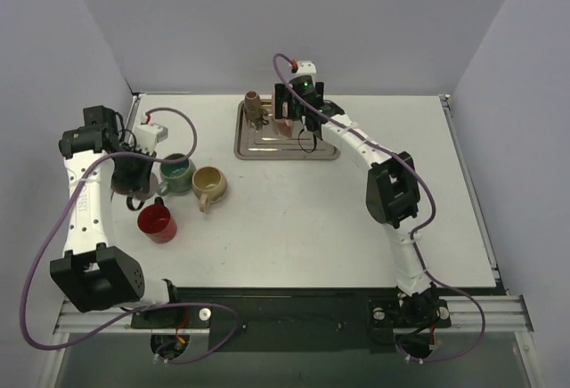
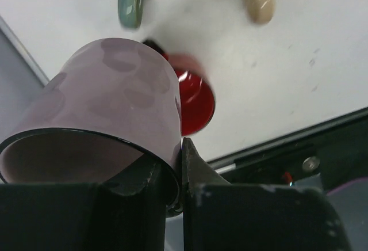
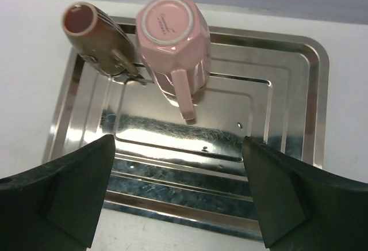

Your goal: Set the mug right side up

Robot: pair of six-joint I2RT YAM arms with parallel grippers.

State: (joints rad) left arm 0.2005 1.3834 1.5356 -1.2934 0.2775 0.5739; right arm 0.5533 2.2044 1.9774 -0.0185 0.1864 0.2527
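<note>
One mug, the pink mug (image 3: pixel 172 38), sits bottom-up on the tray (image 3: pixel 287 90), top centre of the right wrist view; the right gripper (image 3: pixel 178 141) hangs above, jaws wide. The left gripper (image 2: pixel 175 164) clamps the mauve mug (image 2: pixel 115 95) by its rim; that one is best lowered level before release.

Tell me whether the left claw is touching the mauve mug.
Touching. The left wrist view shows the left claw clamped on the rim wall of the mauve mug, with no gap on either side.

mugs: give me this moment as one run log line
left gripper: shut on mauve mug rim | right gripper: open above metal tray | pink mug: upside down on tray, not held
</note>
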